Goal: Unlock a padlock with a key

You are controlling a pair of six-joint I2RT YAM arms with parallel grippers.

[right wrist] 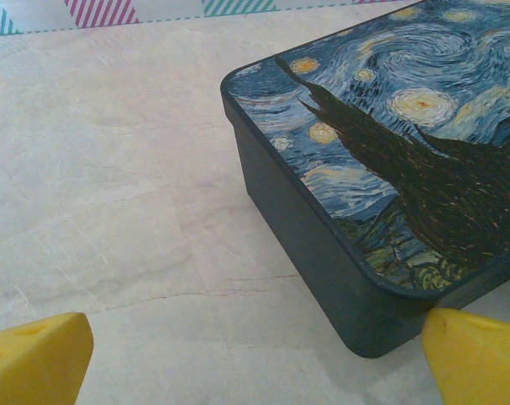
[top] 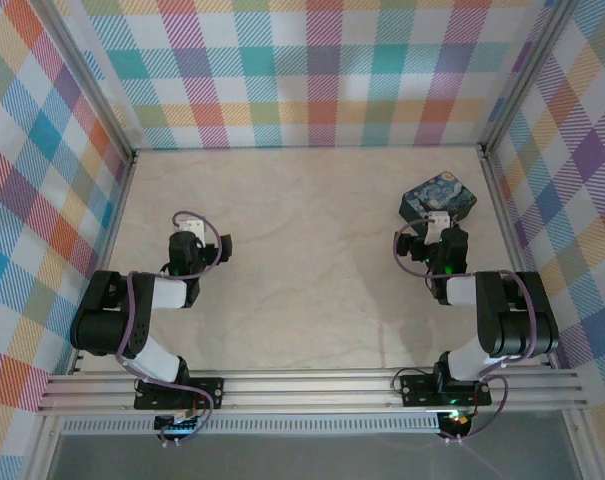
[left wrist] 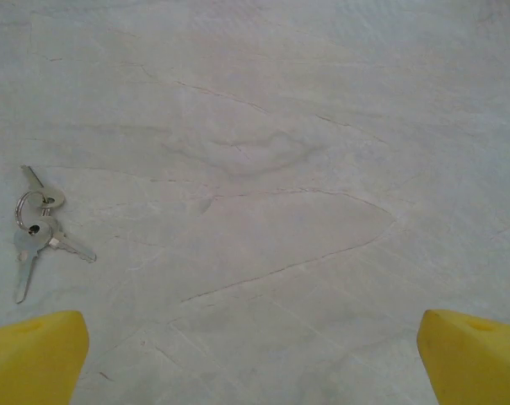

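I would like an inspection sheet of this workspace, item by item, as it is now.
Surface: beige table, faintly creased.
Job's things: keys on a ring, lying flat, ahead and left of the left gripper.
Clutter: blue tin, lid on, just ahead of the right gripper.
Grippers: both open, holding nothing.
Cables: purple cables looped along both arms.
Surroundings: checked walls; metal rail at the near edge.

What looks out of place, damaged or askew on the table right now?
Nothing looks wrong. The keys lie flat on their ring on the table, and the blue tin sits closed and undented, just turned slightly askew to the table's edges. The surface has faint creases.
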